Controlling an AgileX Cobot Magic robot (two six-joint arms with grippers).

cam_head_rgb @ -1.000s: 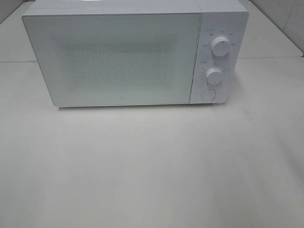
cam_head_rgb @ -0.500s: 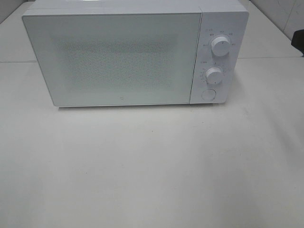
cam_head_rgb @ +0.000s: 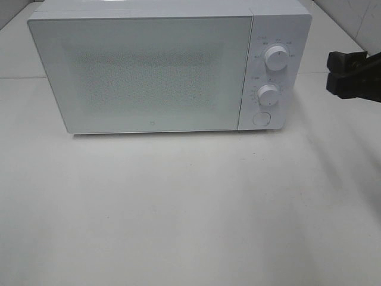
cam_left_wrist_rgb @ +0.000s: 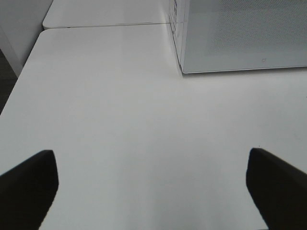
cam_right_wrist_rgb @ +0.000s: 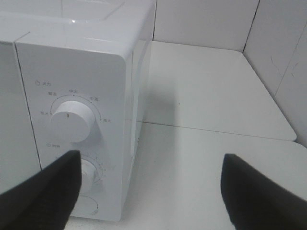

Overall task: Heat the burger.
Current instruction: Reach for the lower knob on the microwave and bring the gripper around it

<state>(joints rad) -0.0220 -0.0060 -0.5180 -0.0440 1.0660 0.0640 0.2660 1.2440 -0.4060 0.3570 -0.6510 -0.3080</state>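
The near stretch of the table (cam_head_rgb: pixel 190 208) shows no burger and no plate in any of the 3 views. The left claw (cam_left_wrist_rgb: pixel 151 158) hangs over that stretch, out of the high camera's sight, its 2 fingers spread as wide as they go with nothing between them. Further in, the right claw (cam_head_rgb: pixel 331 72) reaches in from the right edge, level with the control panel of the microwave (cam_head_rgb: pixel 149 71) and near it; it too stands wide apart and holds nothing. The microwave door (cam_head_rgb: pixel 143 74) is shut and its frosted front hides the inside, so I cannot tell whether the burger is in there. Nothing touches the upper knob (cam_head_rgb: pixel 277 58), the lower knob (cam_head_rgb: pixel 268 95) or the round button (cam_head_rgb: pixel 261 118). My guess: either the task is at its start, with the door to be opened, or the food is loaded and only the dials are left. Behind stand a second table top (cam_right_wrist_rgb: pixel 211 86) and a tiled wall (cam_right_wrist_rgb: pixel 201 21)
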